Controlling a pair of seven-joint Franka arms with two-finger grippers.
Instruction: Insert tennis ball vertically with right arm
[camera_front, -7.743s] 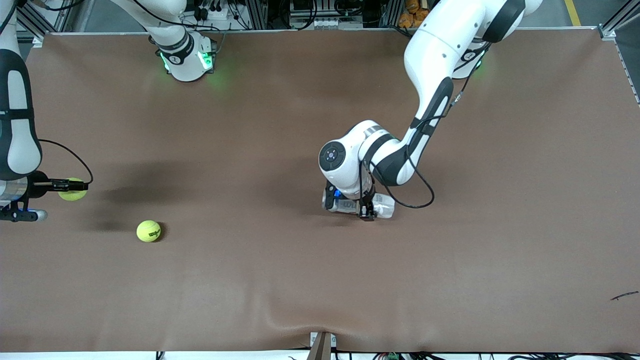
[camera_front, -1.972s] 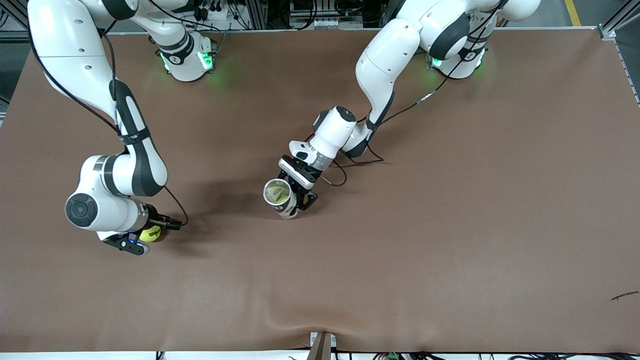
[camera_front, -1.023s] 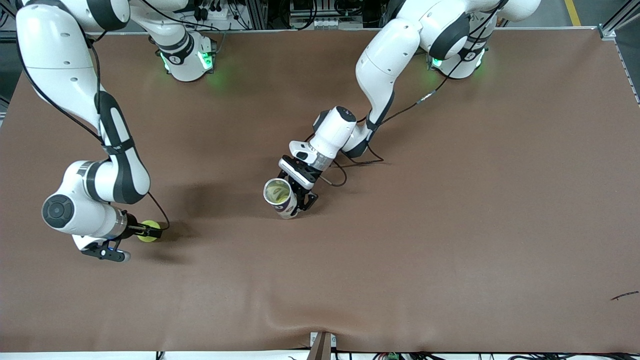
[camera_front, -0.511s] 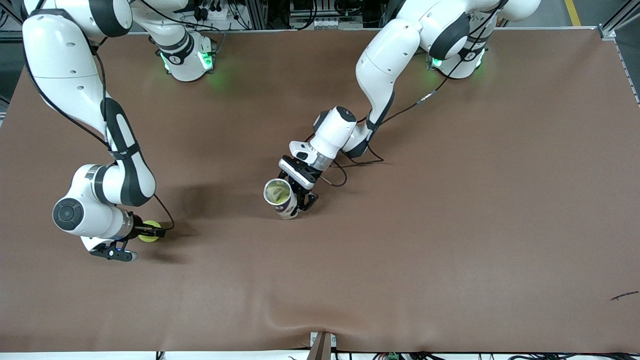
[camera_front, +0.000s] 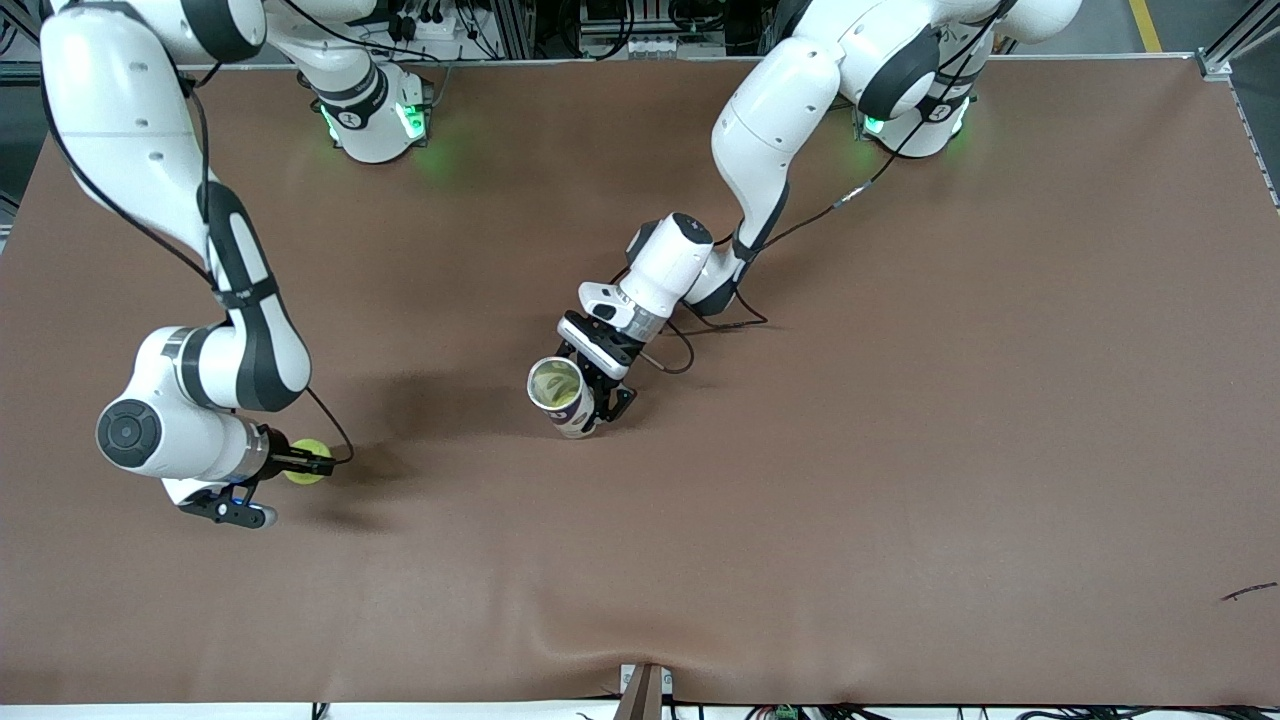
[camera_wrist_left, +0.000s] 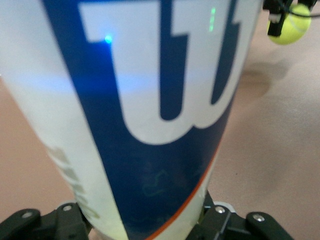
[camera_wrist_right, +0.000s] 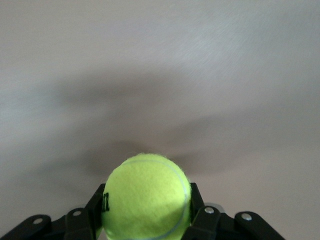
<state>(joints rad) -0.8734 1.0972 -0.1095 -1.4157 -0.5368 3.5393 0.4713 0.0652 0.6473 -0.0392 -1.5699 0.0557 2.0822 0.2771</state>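
Note:
My right gripper is shut on a yellow-green tennis ball toward the right arm's end of the table and holds it just above the brown table, over its shadow. In the right wrist view the ball fills the gap between the black fingers. My left gripper is shut on a white and blue ball can that stands nearly upright at mid-table, open mouth up, with yellow-green showing inside. The can fills the left wrist view, where the held ball also shows farther off.
The arm bases stand along the table's edge farthest from the front camera. A small dark scrap lies near the left arm's end. A bracket sits at the near edge.
Since 7.7 s ago the can went from lying to upright, and my right gripper closed on the ball that lay on the table. Over the last second the right wrist shifted slightly.

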